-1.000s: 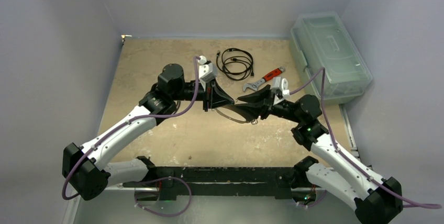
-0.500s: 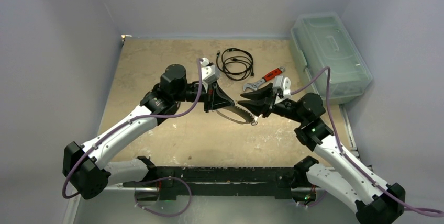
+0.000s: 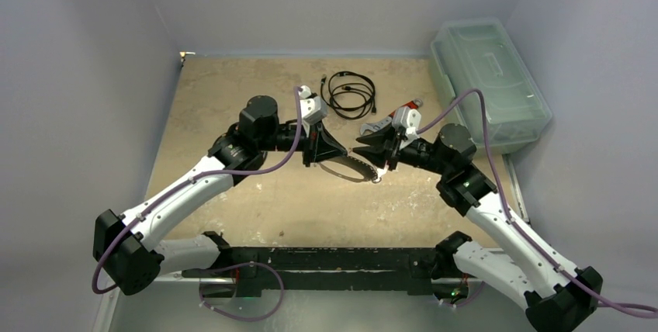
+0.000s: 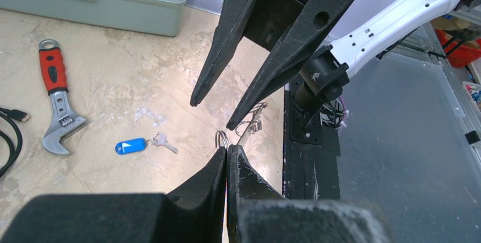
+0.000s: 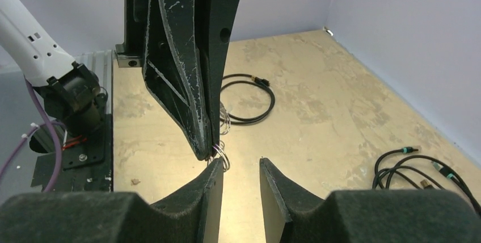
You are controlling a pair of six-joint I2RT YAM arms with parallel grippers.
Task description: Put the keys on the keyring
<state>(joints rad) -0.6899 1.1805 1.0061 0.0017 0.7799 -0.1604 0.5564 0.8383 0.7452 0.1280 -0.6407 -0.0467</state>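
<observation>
The left gripper (image 4: 227, 151) is clamped tight, its tips pinching the keyring (image 4: 221, 139), a small wire ring held up off the table (image 4: 113, 55). The right gripper (image 5: 238, 164) meets it tip to tip, jaws partly apart with nothing between them, one finger just beside the ring. Below lies a silver key with a blue tag, near a red-handled wrench (image 4: 57, 104)
</observation>
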